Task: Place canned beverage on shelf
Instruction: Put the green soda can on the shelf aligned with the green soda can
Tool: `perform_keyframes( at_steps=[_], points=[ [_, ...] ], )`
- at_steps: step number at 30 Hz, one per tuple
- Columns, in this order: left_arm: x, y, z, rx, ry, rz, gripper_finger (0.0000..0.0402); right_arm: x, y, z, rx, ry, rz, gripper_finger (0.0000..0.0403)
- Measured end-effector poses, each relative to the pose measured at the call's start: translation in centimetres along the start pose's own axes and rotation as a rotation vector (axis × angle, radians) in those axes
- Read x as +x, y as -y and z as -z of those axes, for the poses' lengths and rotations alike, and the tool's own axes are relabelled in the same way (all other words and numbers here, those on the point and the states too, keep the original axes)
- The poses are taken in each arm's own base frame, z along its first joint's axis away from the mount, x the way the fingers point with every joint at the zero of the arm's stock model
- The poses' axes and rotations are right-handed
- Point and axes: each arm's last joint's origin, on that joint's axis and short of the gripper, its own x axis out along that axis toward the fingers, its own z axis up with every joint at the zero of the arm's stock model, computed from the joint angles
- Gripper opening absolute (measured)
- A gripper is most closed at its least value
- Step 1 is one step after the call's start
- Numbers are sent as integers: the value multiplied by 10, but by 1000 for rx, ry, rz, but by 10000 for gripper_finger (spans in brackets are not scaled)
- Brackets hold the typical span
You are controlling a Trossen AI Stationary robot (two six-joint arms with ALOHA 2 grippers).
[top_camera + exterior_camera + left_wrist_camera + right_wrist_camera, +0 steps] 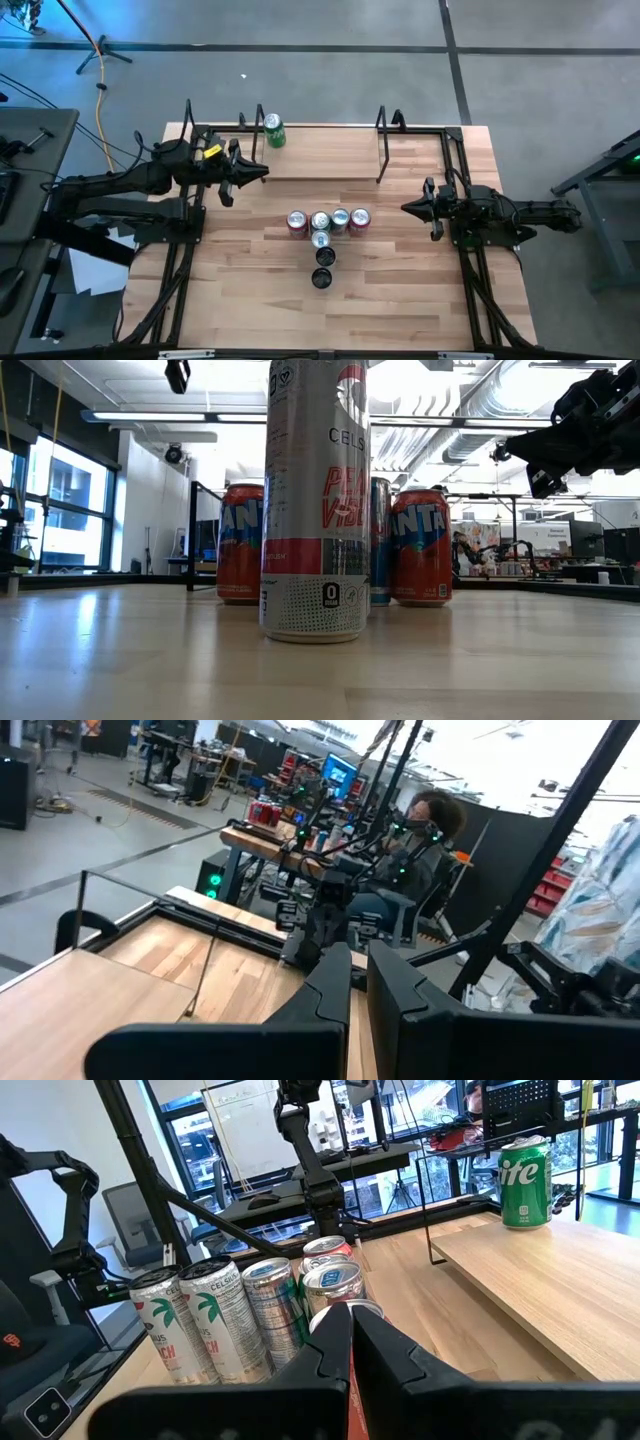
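Observation:
The shelf [320, 160] is a pale board with black wire uprights, standing at the table's far side. A green can [272, 131] stands upright on its base at the shelf's left end; it also shows in the right wrist view [524, 1183]. Several cans [328, 222] stand upright in a cluster at the table's middle, a row with a line of cans toward the near edge. My left gripper [262, 172] is shut and empty over the shelf's near left part. My right gripper [405, 208] is shut and empty, right of the cluster, pointing at it [348, 1342].
In the low view a tall silver can [315, 500] stands nearest, with two orange cans [240, 545] behind it. The shelf's right part [540, 1280] is bare board. Black frame rails [455, 160] run along the table's sides. A person [425, 830] sits beyond the table's right edge.

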Motion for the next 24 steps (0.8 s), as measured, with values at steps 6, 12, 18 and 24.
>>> perform_keyframes(
  at_steps=[6,12,18,24],
  points=[
    [0,1,0,74,-5,40,0,0,0,0,0,0,0,0],
    [0,1,0,94,-9,40,0,0,0,0,0,0,2,0],
    [0,1,0,13,-5,42,0,0,1,-3,48,46,62,0],
    [0,1,-1,-25,-3,43,0,-7,-3,-34,495,406,-1,0]
  ],
)
